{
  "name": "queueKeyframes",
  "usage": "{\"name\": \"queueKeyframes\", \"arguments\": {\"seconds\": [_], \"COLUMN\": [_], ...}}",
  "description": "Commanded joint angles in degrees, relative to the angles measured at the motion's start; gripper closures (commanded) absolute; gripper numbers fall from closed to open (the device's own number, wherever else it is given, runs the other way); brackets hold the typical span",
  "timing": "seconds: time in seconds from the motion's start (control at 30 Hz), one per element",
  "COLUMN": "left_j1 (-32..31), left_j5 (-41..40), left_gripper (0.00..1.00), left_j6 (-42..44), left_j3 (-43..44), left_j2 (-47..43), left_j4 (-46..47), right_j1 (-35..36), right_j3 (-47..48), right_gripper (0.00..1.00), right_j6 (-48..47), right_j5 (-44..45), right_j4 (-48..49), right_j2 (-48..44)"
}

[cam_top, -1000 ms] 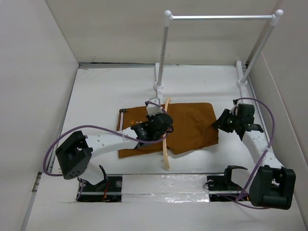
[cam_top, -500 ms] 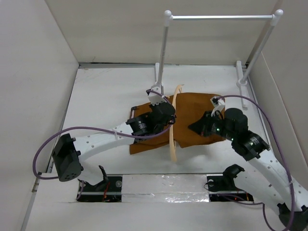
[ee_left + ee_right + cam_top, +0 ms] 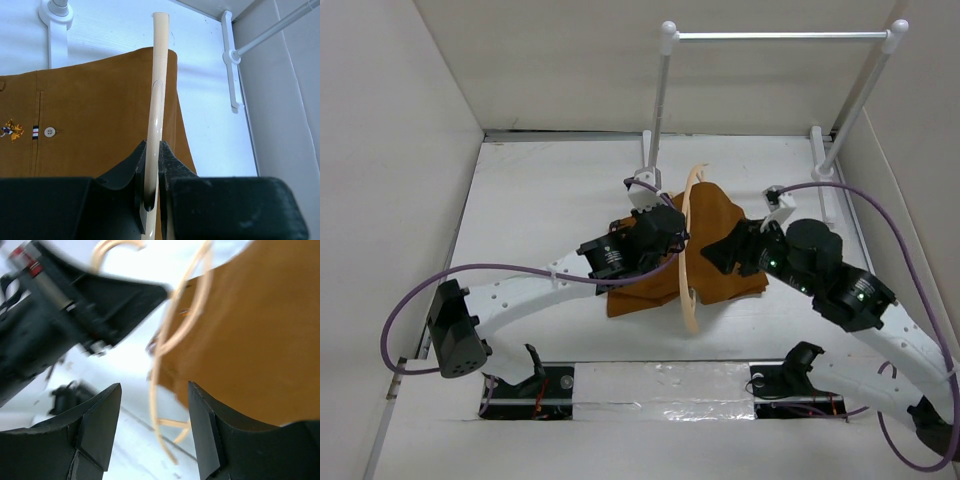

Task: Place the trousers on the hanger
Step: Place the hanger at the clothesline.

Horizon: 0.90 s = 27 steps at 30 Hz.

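The rust-brown trousers [image 3: 720, 250] lie bunched on the white table [image 3: 540, 200], partly lifted over the pale hanger [image 3: 690, 270], which stands on edge. My left gripper [image 3: 672, 232] is shut on the hanger's bar [image 3: 156, 115], with the trousers [image 3: 90, 120] and a pale button below in the left wrist view. My right gripper [image 3: 718, 252] is open, close to the trousers' right side. In the right wrist view the hanger [image 3: 165, 390] and the trousers [image 3: 250, 340] show between its spread fingers [image 3: 97, 427].
A white-and-metal rail stand [image 3: 775, 37] rises at the back, with feet [image 3: 648, 160] on the table behind the trousers; both feet show in the left wrist view. White walls enclose the table on three sides.
The left gripper has raised the hanger and swung it right, dragging the trousers into a narrower bunch. The right arm has moved in from the right edge to the trousers.
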Motion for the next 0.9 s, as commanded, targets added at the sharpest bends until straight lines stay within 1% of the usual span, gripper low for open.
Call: {"name": "queueKeyframes", "arguments": {"seconds": [0.0,0.07,0.1,0.17,0.37,0.43,0.47,0.5,0.57,0.7,0.73,0.77,0.8,0.87], "left_j1": [-0.1,-0.1,-0.1,-0.1,-0.1,-0.1,-0.1,-0.1,-0.1,-0.1,-0.1,-0.1,-0.1,-0.1], "left_j5": [-1.9,-1.9,-1.8,-1.5,-0.6,-0.3,-0.2,0.0,0.4,1.2,1.3,1.5,1.6,2.4], "left_gripper": [1.00,1.00,1.00,1.00,1.00,1.00,1.00,1.00,1.00,1.00,1.00,1.00,1.00,1.00], "left_j6": [-0.1,0.3,0.4,0.2,-1.1,-1.7,-1.8,-2.2,-2.6,-3.1,-3.3,-3.4,-3.4,-2.0], "left_j3": [5.9,7.1,8.0,8.6,9.8,10.4,10.6,11.0,11.3,12.8,13.1,13.3,13.9,14.6], "left_j2": [-2.8,-2.1,-1.8,-1.6,-2.0,-1.9,-1.9,-1.9,-1.7,-1.5,-1.4,-1.5,-1.4,-1.2], "left_j4": [3.7,2.7,2.4,1.8,-1.9,-2.9,-3.3,-4.1,-5.2,-5.7,-5.7,-5.6,-5.5,-4.4], "right_j1": [6.4,12.2,13.5,15.5,16.1,16.1,16.1,16.1,16.1,16.1,16.1,16.1,16.1,15.1], "right_j3": [-1.6,-4.0,-4.3,-5.3,-9.1,-9.7,-9.9,-10.1,-10.3,-9.1,-8.5,-8.3,-8.2,-8.4], "right_gripper": [0.39,0.39,0.39,0.39,0.46,0.50,0.56,0.68,0.74,0.80,0.86,0.95,1.00,1.00], "right_j6": [3.3,6.2,7.0,8.1,10.0,10.1,10.4,10.4,10.8,10.7,10.7,11.1,11.2,12.8], "right_j5": [-3.5,-0.3,2.4,3.3,6.0,6.2,6.1,6.0,5.5,5.0,5.1,5.3,5.3,4.4], "right_j4": [7.2,10.2,10.4,11.8,16.5,18.0,19.4,20.1,22.7,23.9,23.8,24.0,24.2,26.3], "right_j2": [2.9,4.7,5.5,7.5,9.4,9.6,9.7,9.8,10.3,12.3,12.6,12.7,12.5,10.7]}}
